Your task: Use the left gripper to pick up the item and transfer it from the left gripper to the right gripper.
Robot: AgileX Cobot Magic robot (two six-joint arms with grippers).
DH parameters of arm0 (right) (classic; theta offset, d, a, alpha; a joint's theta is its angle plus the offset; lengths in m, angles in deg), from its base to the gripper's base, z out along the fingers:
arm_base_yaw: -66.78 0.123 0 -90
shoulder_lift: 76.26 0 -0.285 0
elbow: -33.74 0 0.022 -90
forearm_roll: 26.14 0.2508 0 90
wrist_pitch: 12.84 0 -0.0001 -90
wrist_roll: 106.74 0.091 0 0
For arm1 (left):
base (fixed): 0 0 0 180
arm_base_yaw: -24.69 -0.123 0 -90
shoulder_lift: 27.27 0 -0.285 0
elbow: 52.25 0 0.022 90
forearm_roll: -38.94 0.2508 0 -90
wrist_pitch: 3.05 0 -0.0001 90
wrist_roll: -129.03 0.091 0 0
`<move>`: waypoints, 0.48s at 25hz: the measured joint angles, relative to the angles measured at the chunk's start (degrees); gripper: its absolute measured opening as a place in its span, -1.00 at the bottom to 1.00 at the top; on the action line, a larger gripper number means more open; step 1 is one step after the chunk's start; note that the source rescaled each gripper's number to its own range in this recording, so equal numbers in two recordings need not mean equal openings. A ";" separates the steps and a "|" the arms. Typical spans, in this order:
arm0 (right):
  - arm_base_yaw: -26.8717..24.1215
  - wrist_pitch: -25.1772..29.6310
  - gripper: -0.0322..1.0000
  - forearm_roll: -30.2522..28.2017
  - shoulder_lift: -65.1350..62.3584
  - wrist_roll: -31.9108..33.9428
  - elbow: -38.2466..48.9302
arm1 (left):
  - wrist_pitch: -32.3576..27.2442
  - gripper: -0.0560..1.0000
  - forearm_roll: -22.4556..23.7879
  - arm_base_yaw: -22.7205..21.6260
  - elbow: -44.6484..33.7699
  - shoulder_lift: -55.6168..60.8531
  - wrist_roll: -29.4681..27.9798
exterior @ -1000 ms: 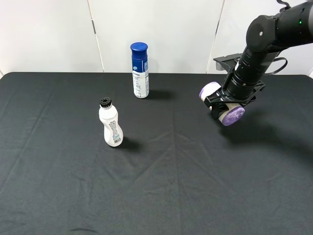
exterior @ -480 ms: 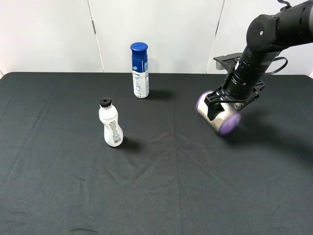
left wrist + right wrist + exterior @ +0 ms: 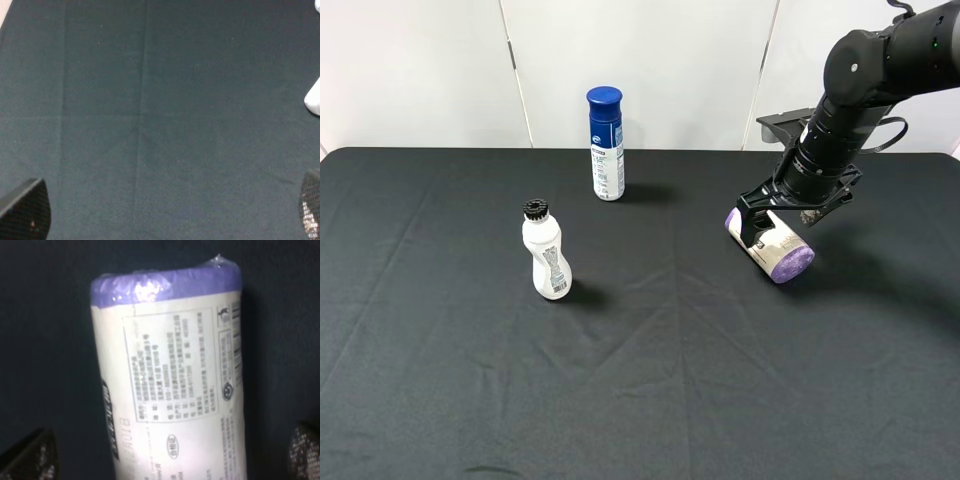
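Note:
The item [image 3: 782, 255], a cream-wrapped roll with lilac ends, lies on its side on the black cloth at the right. It fills the right wrist view [image 3: 170, 390]. My right gripper [image 3: 780, 220] hovers just above it, open, with a finger on each side and not touching it; its tips show wide apart in the right wrist view [image 3: 167, 455]. My left gripper [image 3: 167, 210] is out of the exterior high view. Its own view shows it open and empty over bare cloth.
A white waisted bottle with a black cap [image 3: 547, 255] stands left of centre, and its white edge shows in the left wrist view [image 3: 314, 102]. A tall blue-capped bottle [image 3: 606, 143] stands at the back. The black cloth [image 3: 650, 380] covers the whole table.
The roll was held in my right gripper above the table. It has come out of the grip, dropped and settled on the cloth under the now-open fingers.

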 joint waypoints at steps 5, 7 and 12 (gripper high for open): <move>0.00 -0.12 0.99 0.05 0.00 0.00 0.00 | 0.00 0.99 0.00 0.00 0.00 0.00 0.00; 0.00 -0.12 0.99 0.05 0.00 0.00 0.00 | 0.00 0.99 0.00 0.00 0.00 0.00 0.00; 0.00 -0.40 0.99 0.05 -0.67 0.00 0.00 | 0.00 0.99 0.00 0.00 0.00 0.00 0.00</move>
